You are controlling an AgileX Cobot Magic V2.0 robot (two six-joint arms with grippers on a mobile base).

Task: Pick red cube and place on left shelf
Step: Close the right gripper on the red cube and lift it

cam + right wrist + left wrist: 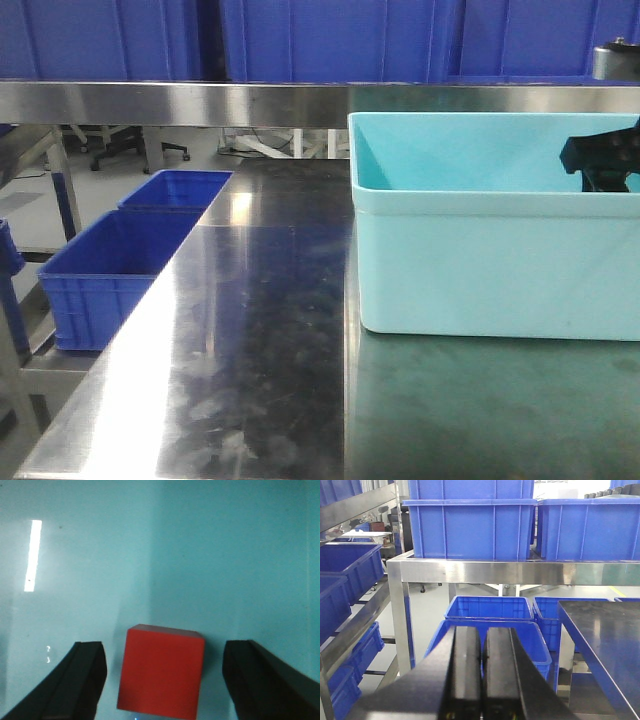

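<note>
The red cube (161,670) lies on the pale cyan floor of the tub (150,555). My right gripper (165,662) is open, its two black fingers standing either side of the cube with gaps on both sides. In the front view the right gripper (605,160) reaches down into the cyan tub (480,270); the cube is hidden there. My left gripper (482,645) is shut and empty, pointing at the steel shelf rail (510,572) that carries dark-blue crates (470,525). The shelf rail (200,102) crosses the top of the front view.
Open blue crates (110,265) sit low to the left of the steel tabletop (250,330). More blue crates (490,607) stand under the shelf, and others line a rack (345,580) on the left. The tabletop's edge (605,635) shows at the right.
</note>
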